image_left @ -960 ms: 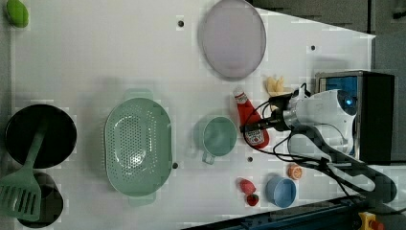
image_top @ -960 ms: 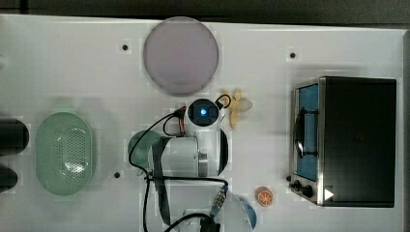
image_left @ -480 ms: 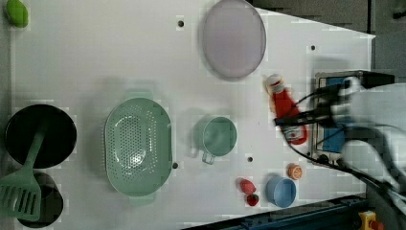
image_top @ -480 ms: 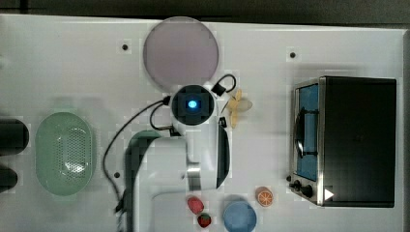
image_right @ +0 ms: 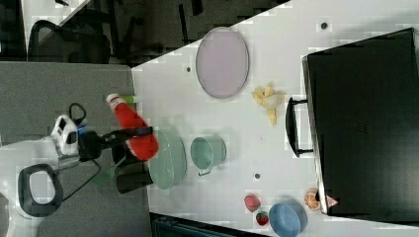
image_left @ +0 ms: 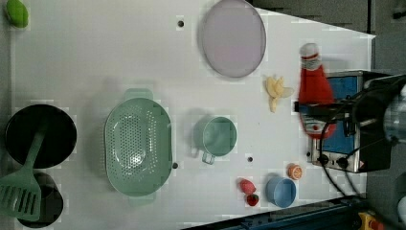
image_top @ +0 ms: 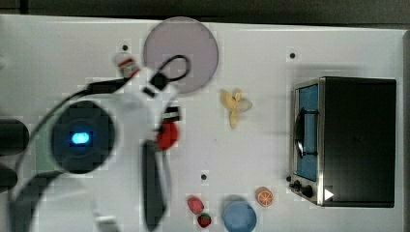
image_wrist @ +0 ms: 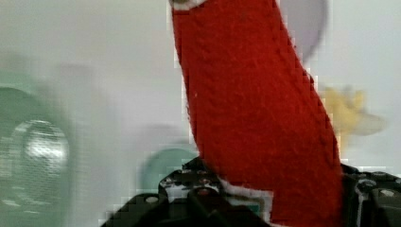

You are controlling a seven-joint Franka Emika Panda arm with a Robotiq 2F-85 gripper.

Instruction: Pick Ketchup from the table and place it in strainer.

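Note:
The Ketchup (image_left: 313,88), a red bottle with a white cap, hangs in the air well above the table, with my gripper (image_left: 312,108) shut across its lower body. In the right view the Ketchup (image_right: 129,123) tilts in my gripper (image_right: 132,133), high above the table, not yet at the strainer (image_right: 168,159). The mint-green strainer (image_left: 138,143) sits with nothing in it at the left view's left. In the top view my arm covers the strainer, and the bottle's red base (image_top: 168,136) shows beside the wrist. The wrist view has the Ketchup (image_wrist: 260,109) held between the jaws.
A green cup (image_left: 218,136) stands beside the strainer. A lilac plate (image_left: 233,37), a banana (image_left: 276,91), a black toaster oven (image_top: 358,140), a blue bowl (image_left: 281,191), small fruits (image_left: 248,188) and a black pot with a green spatula (image_left: 40,136) are spread about the table.
My arm has risen and swung toward the top view's left, carrying the Ketchup with it. The grip on the bottle has not changed.

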